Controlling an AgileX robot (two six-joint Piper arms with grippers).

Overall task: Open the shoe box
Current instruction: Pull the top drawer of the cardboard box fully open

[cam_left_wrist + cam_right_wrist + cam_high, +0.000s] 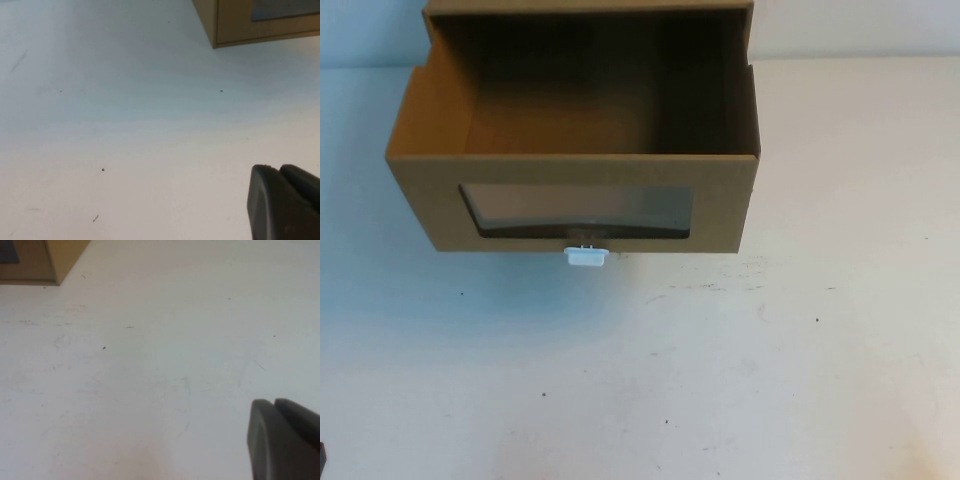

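Note:
The brown cardboard shoe box [575,205] stands at the back of the table. Its drawer is slid out toward me, the inside bare and in shadow. The front panel has a clear window [578,208] and a small white pull tab [587,257] at its lower edge. My left gripper [280,169] hangs low over bare table, shut with nothing in it, well short of the box corner [260,25]. My right gripper [274,402] is also shut and empty, far from the box's other corner [55,257]. Only the tip of my left gripper shows in the high view.
The white tabletop [720,380] carries only faint scuffs and specks. The box's outer sleeve [590,8] sits behind the drawer at the far edge. A dark sliver [323,458] shows at the lower left border.

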